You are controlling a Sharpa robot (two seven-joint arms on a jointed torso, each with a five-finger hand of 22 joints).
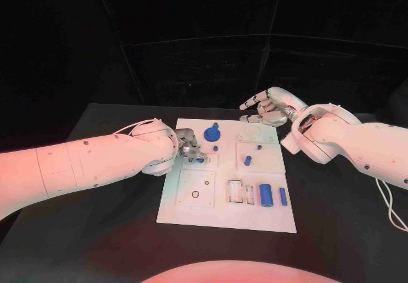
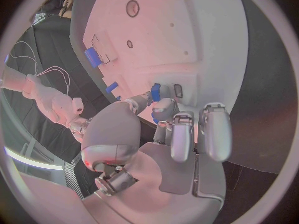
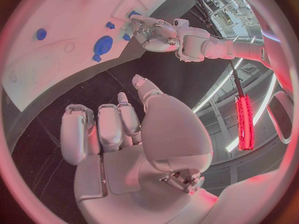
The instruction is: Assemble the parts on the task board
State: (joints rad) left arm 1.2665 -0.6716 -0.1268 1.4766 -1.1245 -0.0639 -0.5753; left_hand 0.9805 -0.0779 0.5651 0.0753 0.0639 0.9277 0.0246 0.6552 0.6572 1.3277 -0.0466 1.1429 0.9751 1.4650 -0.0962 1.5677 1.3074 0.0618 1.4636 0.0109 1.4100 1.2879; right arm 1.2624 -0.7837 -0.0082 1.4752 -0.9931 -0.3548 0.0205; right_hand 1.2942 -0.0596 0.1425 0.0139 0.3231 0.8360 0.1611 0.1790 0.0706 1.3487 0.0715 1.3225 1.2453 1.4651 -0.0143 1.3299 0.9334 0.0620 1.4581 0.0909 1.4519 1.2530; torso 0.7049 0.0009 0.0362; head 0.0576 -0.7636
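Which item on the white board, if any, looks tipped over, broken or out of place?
Nothing stands out. The task board lies flat on the table, and the blue parts, such as the cylinder, sit tidily on it. The left hand holds a small blue part at the board; the right hand hovers empty.

Head cam sits up high and looks steeply down at the black counter [image 1: 102,236], with the whole task board [image 1: 228,177] mid-frame at a moderate distance. The left wrist cam is a fisheye right behind the left hand [image 2: 171,134], very close, facing the board [image 2: 187,50] across the upper half of its circle. The right wrist cam sits behind the right hand [image 3: 118,134], farther off, board [image 3: 56,59] at upper left. All three views share the board; the right wrist view also catches the left hand [image 3: 152,32].
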